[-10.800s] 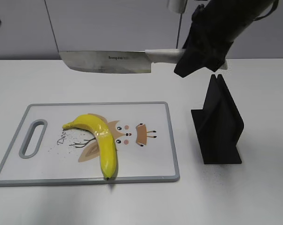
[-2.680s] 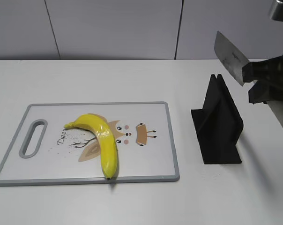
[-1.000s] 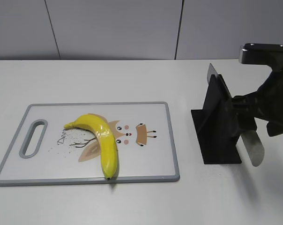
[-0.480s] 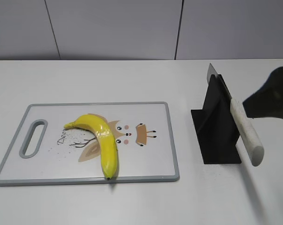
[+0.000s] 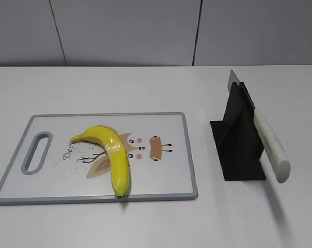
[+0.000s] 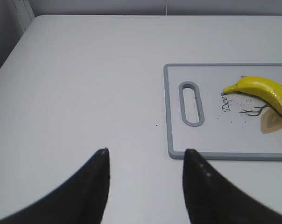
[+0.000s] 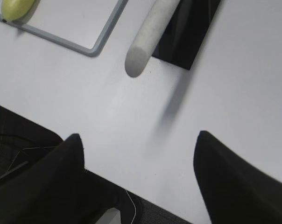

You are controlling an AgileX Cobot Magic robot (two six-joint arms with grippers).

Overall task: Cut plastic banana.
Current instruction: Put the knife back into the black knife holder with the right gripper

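The plastic banana point(image 5: 113, 156) looked light, stiff and glossy, likely slippery; steadying it near its stem end seemed best. Both the left tool point(image 6: 145, 156) and right tool point(image 7: 138, 140) gaped wide, gripping nothing.

The curved, glossy yellow plastic banana point(image 5: 112, 154) lies whole on the grey-rimmed white cutting board point(image 5: 166, 121), left of centre: greenish stem end pointing far-left, dark tip at the board's near edge, faint seam across its middle.
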